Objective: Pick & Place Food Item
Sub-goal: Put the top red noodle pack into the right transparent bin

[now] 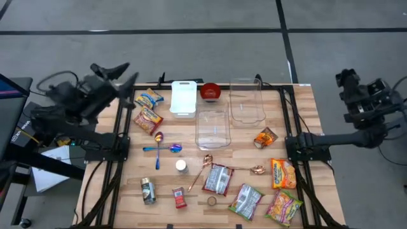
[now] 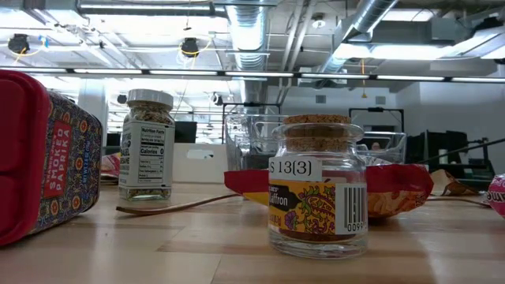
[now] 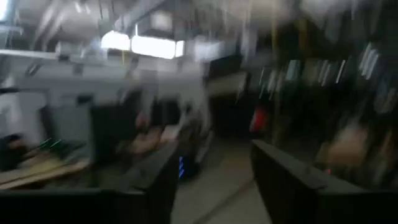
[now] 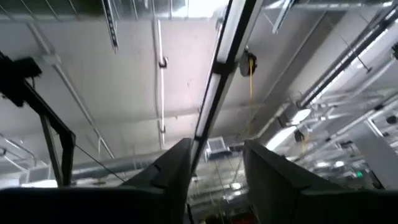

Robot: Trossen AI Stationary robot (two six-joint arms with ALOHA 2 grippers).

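Left gripper: raised off the table's left rear corner, fingers parted, nothing between them. On the wooden table: noodle packets at left rear, white container, red bowl, two clear tubs, more food packets at right front. Right gripper: clear of the table's right edge, pointed at the ceiling, fingers parted, holding nothing

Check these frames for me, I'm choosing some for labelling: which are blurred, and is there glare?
Left wrist view: heavily motion-smeared, only the dark fingers readable. Right wrist view: sharp, pointed at the ceiling, bright strip light. Low view: saffron jar crisp, paprika tin close and soft, ceiling lights glaring. High view: evenly lit, clear.
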